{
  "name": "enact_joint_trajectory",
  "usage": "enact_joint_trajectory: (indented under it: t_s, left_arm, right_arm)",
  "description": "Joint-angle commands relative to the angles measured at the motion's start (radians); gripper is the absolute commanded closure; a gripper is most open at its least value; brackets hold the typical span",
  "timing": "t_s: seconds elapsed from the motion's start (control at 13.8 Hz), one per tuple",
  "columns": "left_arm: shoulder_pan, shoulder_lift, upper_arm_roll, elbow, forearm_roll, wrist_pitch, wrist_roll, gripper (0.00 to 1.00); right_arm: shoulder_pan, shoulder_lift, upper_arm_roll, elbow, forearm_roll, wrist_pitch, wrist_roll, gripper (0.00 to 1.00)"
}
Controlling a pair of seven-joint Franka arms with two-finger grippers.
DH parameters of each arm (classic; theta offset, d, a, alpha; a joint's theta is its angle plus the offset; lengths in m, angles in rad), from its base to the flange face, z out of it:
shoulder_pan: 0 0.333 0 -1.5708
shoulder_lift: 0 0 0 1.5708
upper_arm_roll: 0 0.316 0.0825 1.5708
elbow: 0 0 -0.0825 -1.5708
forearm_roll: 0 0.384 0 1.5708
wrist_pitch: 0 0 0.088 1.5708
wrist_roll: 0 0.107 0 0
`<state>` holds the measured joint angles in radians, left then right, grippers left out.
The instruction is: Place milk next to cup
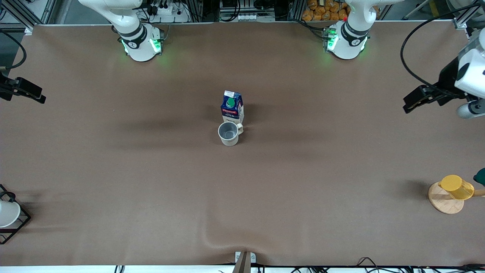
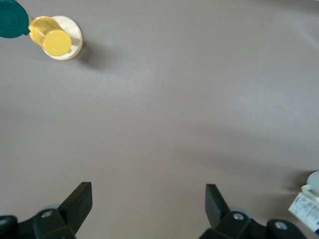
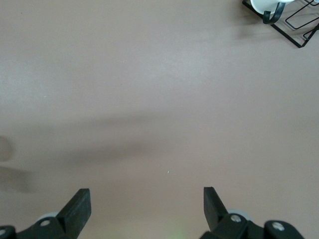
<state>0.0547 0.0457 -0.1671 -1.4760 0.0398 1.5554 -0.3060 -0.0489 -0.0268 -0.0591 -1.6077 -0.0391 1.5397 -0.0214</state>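
Note:
The milk [image 1: 232,106], a dark-blue carton with a green cap, stands upright at the table's middle. The cup [image 1: 229,133], a cream mug with a grey inside, stands right beside it, nearer to the front camera, and almost touches it. My left gripper [image 1: 408,105] is open and empty, held above the left arm's end of the table. In the left wrist view [image 2: 148,199] its fingers are wide apart, and a corner of the milk [image 2: 305,211] and the cup [image 2: 314,180] show at the edge. My right gripper [image 1: 38,96] is open and empty above the right arm's end [image 3: 147,201].
A yellow cup [image 1: 456,186] hangs on a wooden mug stand near the front at the left arm's end, with a green object [image 1: 480,176] beside it. A white cup in a black wire rack [image 1: 7,213] stands at the right arm's end. The brown cloth [image 1: 227,239] has a fold.

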Motion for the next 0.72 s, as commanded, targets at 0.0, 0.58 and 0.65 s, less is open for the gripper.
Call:
enact_joint_trajectory:
  t_s: [0.0, 0.58, 0.65]
  left_arm:
    - [-0.009, -0.046, 0.026, -0.037, -0.020, -0.012, 0.054, 0.00]
    - [-0.016, -0.047, 0.064, -0.027, -0.075, -0.078, 0.133, 0.00]
    - [-0.027, -0.049, 0.066, -0.026, -0.075, -0.083, 0.133, 0.00]
  right_arm:
    - [-0.020, 0.004, 0.015, 0.015, -0.007, -0.012, -0.009, 0.00]
    - [-0.023, 0.004, 0.013, 0.015, 0.010, -0.006, -0.002, 0.00]
    - [-0.023, 0.004, 0.013, 0.015, 0.011, -0.006, 0.000, 0.00]
